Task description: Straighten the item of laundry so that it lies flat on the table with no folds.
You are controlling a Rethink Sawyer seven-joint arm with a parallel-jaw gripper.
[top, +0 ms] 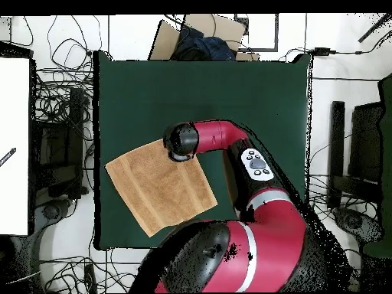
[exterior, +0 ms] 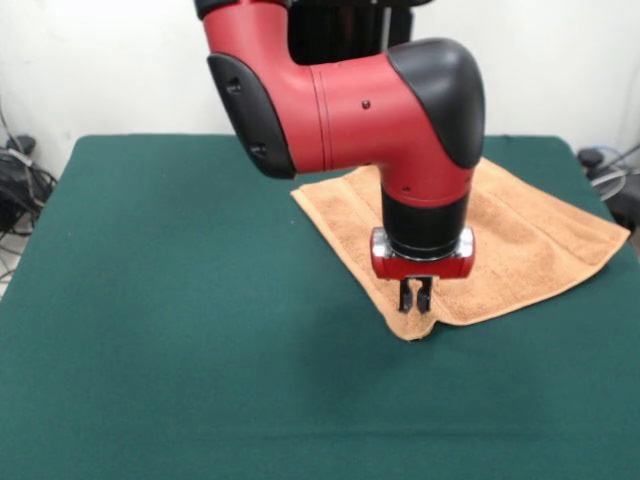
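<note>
The peach-orange towel (exterior: pixel 520 235) lies spread and mostly flat on the right half of the dark green table (exterior: pixel 180 300), turned so that its corners point like a diamond. A woven band runs along its far right edge. My gripper (exterior: pixel 416 300) points straight down at the towel's near corner, its fingers close together on the cloth there. In the overhead view the towel (top: pixel 157 191) lies at the table's left side (top: pixel 230 92). There the arm's wrist (top: pixel 182 142) covers the towel's upper corner and hides the gripper.
The towel's right corner (exterior: pixel 625 238) reaches close to the table's right edge. Cables and boxes lie on the floor around the table (top: pixel 61 145). The red arm (exterior: pixel 340 100) hangs over the towel's far part.
</note>
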